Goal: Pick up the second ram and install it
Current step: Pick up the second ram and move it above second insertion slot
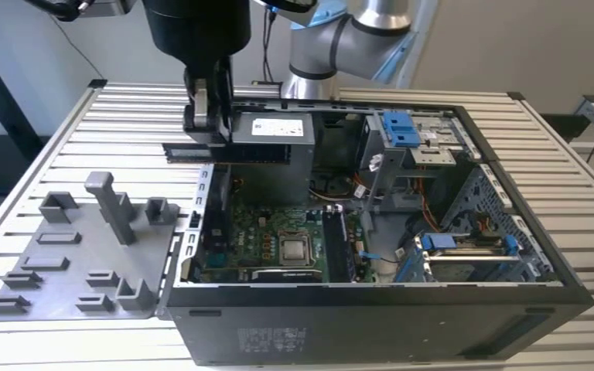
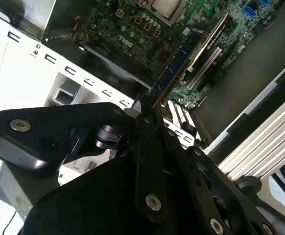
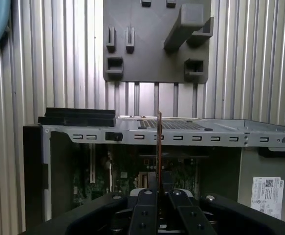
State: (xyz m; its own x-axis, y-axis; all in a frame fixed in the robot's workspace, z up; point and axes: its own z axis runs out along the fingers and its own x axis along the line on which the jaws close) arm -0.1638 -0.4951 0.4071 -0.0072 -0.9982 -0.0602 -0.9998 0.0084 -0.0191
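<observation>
Second ram (image 1: 250, 153) is clamped between the tool's (image 1: 206, 135) fingers, hanging level above the open computer case (image 1: 380, 328).

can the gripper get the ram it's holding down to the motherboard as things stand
Probably yes. The gripper holds the ram over the rim of the open case, and the motherboard lies uncovered below, though the power supply sits close alongside.
</observation>
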